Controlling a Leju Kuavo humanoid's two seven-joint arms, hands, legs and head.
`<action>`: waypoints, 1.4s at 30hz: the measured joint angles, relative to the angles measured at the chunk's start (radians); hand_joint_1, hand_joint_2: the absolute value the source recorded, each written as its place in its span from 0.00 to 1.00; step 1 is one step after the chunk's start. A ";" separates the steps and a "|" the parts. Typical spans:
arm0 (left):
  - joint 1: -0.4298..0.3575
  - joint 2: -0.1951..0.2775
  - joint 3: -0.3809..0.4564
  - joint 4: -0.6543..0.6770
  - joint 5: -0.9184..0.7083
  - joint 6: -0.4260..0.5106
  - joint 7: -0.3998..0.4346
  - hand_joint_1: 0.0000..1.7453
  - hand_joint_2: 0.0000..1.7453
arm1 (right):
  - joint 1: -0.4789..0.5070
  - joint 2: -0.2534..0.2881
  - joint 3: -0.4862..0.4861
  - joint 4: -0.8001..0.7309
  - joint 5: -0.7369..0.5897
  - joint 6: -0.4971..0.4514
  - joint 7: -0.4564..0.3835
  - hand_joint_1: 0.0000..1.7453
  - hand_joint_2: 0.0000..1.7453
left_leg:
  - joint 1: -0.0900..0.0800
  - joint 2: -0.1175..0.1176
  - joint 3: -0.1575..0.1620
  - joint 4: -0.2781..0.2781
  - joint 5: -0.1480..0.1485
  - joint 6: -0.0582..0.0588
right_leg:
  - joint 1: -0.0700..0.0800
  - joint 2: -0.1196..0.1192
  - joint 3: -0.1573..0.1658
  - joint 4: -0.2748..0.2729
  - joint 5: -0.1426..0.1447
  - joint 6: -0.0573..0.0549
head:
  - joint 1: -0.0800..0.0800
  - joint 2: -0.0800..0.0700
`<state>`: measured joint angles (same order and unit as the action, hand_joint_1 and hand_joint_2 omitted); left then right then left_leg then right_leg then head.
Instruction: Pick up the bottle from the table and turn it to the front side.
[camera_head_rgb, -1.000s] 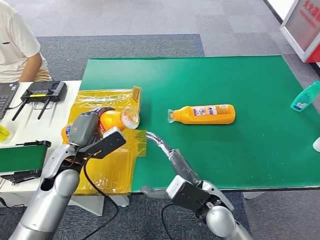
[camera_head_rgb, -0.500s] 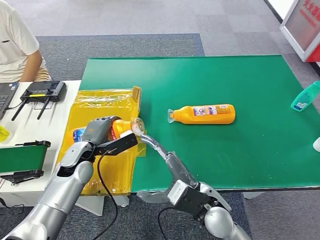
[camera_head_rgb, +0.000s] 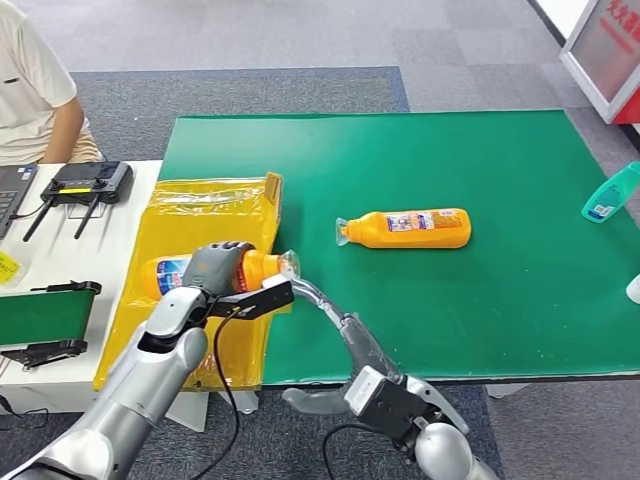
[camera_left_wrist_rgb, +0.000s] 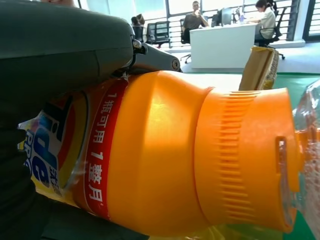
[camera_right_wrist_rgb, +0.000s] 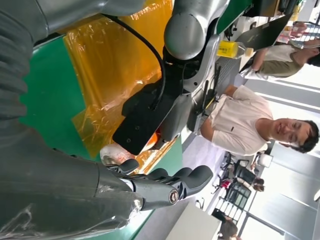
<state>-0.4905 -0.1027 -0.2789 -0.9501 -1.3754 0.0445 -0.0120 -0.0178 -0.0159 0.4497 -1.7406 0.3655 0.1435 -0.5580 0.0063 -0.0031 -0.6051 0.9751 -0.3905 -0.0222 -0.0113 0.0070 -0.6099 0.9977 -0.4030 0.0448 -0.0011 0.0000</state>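
Your left hand clamps its fingers on the orange bottle above the worktop; right hand fingers apart, at its cap.

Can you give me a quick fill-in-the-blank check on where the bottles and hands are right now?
1. The left hand holds an orange bottle with its cap end toward the robot's ____ side.
2. The right hand reaches, fingers extended, toward that bottle's ____ end.
3. A second orange bottle lies on its side on the ____ table.
4. The held bottle hangs over a crumpled ____ plastic sheet.

Missing words: right; cap; green; yellow
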 joint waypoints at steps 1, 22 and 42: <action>-0.003 -0.003 -0.002 0.010 -0.012 -0.001 0.000 1.00 1.00 | 0.004 0.000 -0.004 -0.002 0.000 0.000 -0.001 0.00 1.00 | 0.000 0.000 0.000 0.000 0.000 0.000 | 0.000 0.000 0.000 0.000 0.000 0.000 | 0.000 0.000; -0.064 -0.035 -0.023 0.183 -0.089 -0.011 0.011 1.00 1.00 | 0.060 -0.004 -0.081 -0.031 0.000 -0.003 -0.007 0.00 1.00 | 0.000 0.000 0.000 0.000 0.000 0.000 | 0.000 0.000 0.000 0.000 0.000 0.000 | 0.000 0.000; -0.067 -0.046 0.007 0.265 -0.142 0.037 0.015 0.00 1.00 | 0.092 -0.002 -0.121 -0.053 -0.018 0.029 -0.015 0.00 1.00 | 0.000 0.000 0.000 0.000 0.000 0.000 | 0.000 0.000 0.001 0.000 0.000 0.000 | 0.000 0.000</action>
<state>-0.5572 -0.1486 -0.2718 -0.6851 -1.5178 0.0814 0.0034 0.0741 -0.0179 0.3291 -1.7940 0.3478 0.1728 -0.5730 0.0063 -0.0031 -0.6047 0.9751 -0.3903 -0.0221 -0.0113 0.0070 -0.6085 0.9978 -0.4026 0.0450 -0.0011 0.0000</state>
